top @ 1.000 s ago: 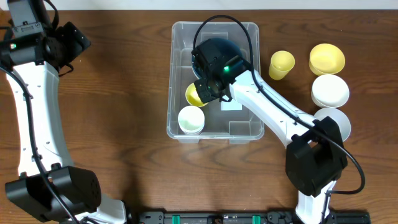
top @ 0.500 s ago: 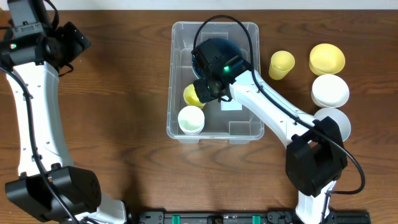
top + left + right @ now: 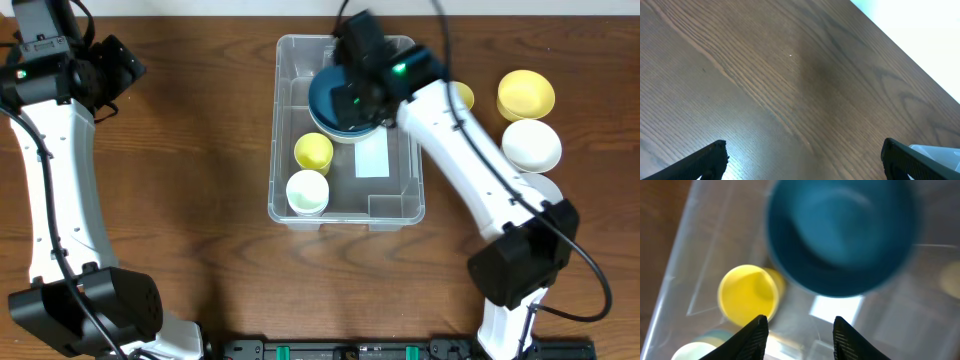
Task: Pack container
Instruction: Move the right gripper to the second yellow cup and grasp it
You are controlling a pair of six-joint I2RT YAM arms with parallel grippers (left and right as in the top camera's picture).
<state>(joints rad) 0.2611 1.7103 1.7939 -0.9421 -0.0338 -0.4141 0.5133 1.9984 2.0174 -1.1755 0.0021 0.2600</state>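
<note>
Toward the counter's (image 3: 200, 150) back edge, the container (image 3: 290, 60) holds a teal bowl (image 3: 345, 100) and 2 cups (image 3: 313, 151) (image 3: 307, 191); right-edge bowls (image 3: 525, 93) (image 3: 530, 145) wait outside; both pincers (image 3: 802, 150) (image 3: 800, 322) gape empty.

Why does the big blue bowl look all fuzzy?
Right wrist: the blue bowl is smeared by motion blur, the yellow cup soft too. Overhead: the right arm is streaky, the container sharp. Left wrist: the table looks crisp.

Looks down on a dark brown, wood-grained counter (image 3: 200, 150); ends at a pale strip (image 3: 200, 8) along the far edge; carries a black rail (image 3: 330, 351) at the near edge; catches a soft sheen (image 3: 747, 150) in the left wrist view, with a bright white surface (image 3: 920, 30) beyond the edge.
</note>
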